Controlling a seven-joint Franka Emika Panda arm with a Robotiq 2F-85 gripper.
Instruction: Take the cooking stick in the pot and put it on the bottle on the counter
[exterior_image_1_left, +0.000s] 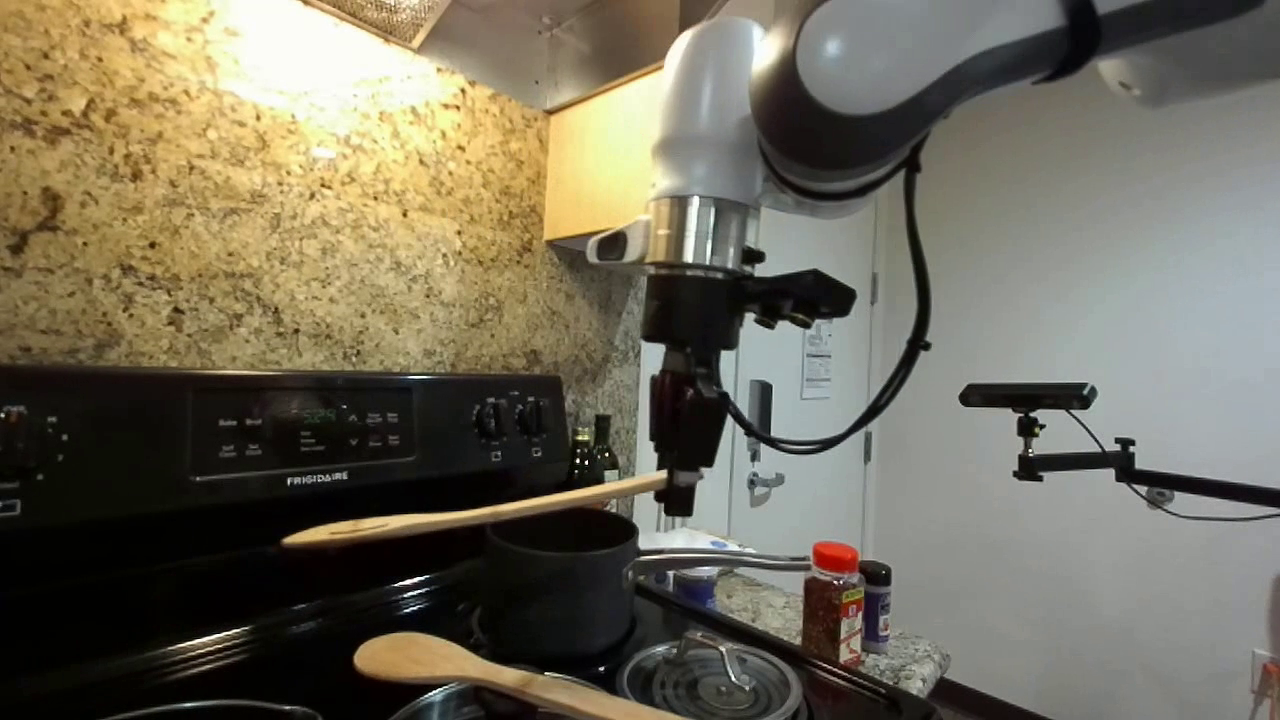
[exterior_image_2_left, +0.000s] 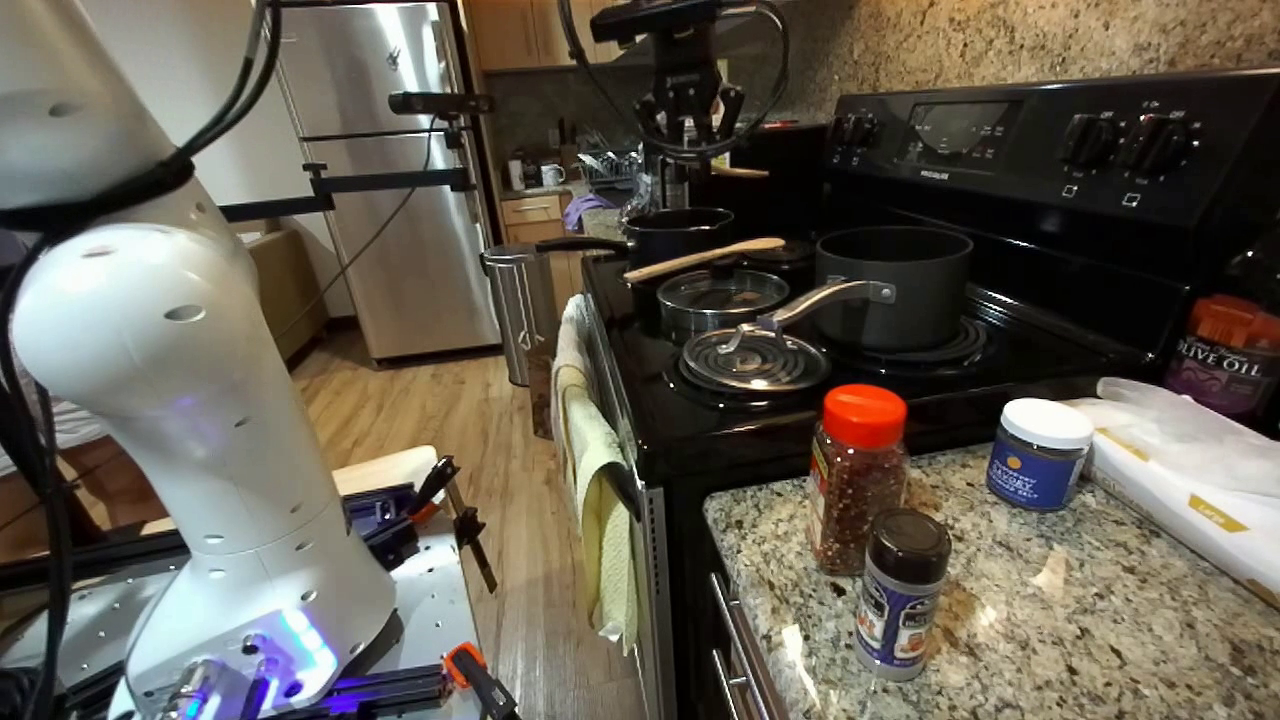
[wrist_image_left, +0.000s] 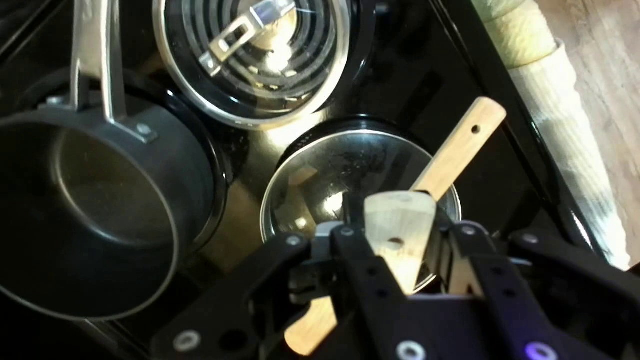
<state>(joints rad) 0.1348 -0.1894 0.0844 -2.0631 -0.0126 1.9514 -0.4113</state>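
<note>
The cooking stick (exterior_image_1_left: 480, 516) is a long pale wooden rod, flattened at its far end. My gripper (exterior_image_1_left: 682, 488) is shut on it near its holed end and holds it roughly level in the air above the stove. In the wrist view the stick's end (wrist_image_left: 397, 212) shows between the fingers of the gripper (wrist_image_left: 397, 230); the rest is hidden. The stick (exterior_image_2_left: 742, 172) is mostly hidden in an exterior view, beyond the raised gripper (exterior_image_2_left: 690, 140). The dark pot (exterior_image_1_left: 560, 590) shows no stick inside in the wrist view (wrist_image_left: 187, 170). The red-capped bottle (exterior_image_1_left: 832, 610) stands upright on the counter (exterior_image_2_left: 1040, 620).
A wooden spoon (exterior_image_2_left: 700, 260) lies across a glass lid (wrist_image_left: 320, 170). Another lid (wrist_image_left: 255, 65) covers a burner. The pot's metal handle (exterior_image_1_left: 720, 560) points toward the bottle. A black-capped bottle (exterior_image_2_left: 900, 595), a white-capped jar (exterior_image_2_left: 1040, 455) and a white box (exterior_image_2_left: 1190, 500) stand nearby.
</note>
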